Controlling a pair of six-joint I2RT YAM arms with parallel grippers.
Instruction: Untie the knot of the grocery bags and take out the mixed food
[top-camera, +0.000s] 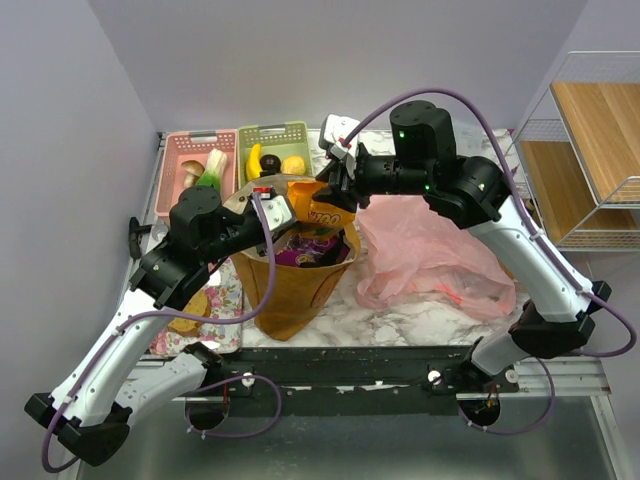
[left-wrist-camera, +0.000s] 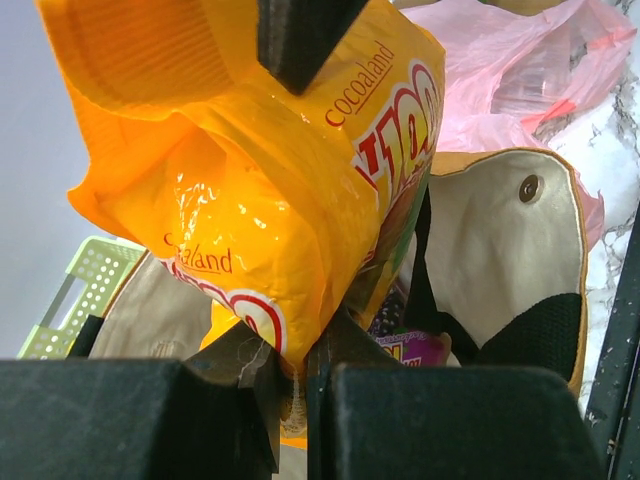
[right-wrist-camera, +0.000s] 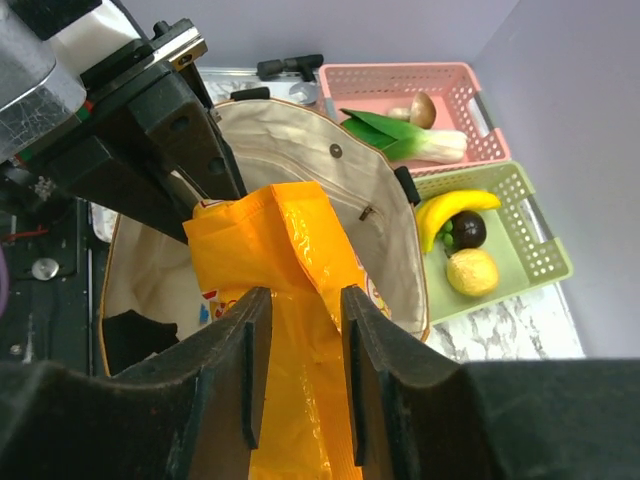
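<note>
The mustard-yellow tote (top-camera: 290, 290) stands open at the table's middle; its pale lining shows in both wrist views (left-wrist-camera: 490, 240) (right-wrist-camera: 370, 190). An orange snack packet (top-camera: 330, 212) (left-wrist-camera: 250, 180) (right-wrist-camera: 290, 250) hangs above its mouth. My left gripper (top-camera: 290, 210) (left-wrist-camera: 295, 350) is shut on the packet's lower corner. My right gripper (top-camera: 335, 185) (right-wrist-camera: 305, 300) is closing its jaws around the packet's upper part. A purple packet (top-camera: 305, 248) (left-wrist-camera: 420, 348) lies inside the tote. The pink plastic bag (top-camera: 430, 255) (left-wrist-camera: 500, 70) lies slack to the right.
A pink basket (top-camera: 185, 150) (right-wrist-camera: 400, 75) holds a leek (right-wrist-camera: 410, 140) and a mushroom (right-wrist-camera: 422, 108). A green basket (top-camera: 275, 130) (right-wrist-camera: 540, 250) holds a banana (right-wrist-camera: 450, 208), a dark fruit (right-wrist-camera: 468, 230) and a lemon (right-wrist-camera: 472, 272). A bread slice (top-camera: 190, 310) lies left; a wire rack (top-camera: 590, 140) stands right.
</note>
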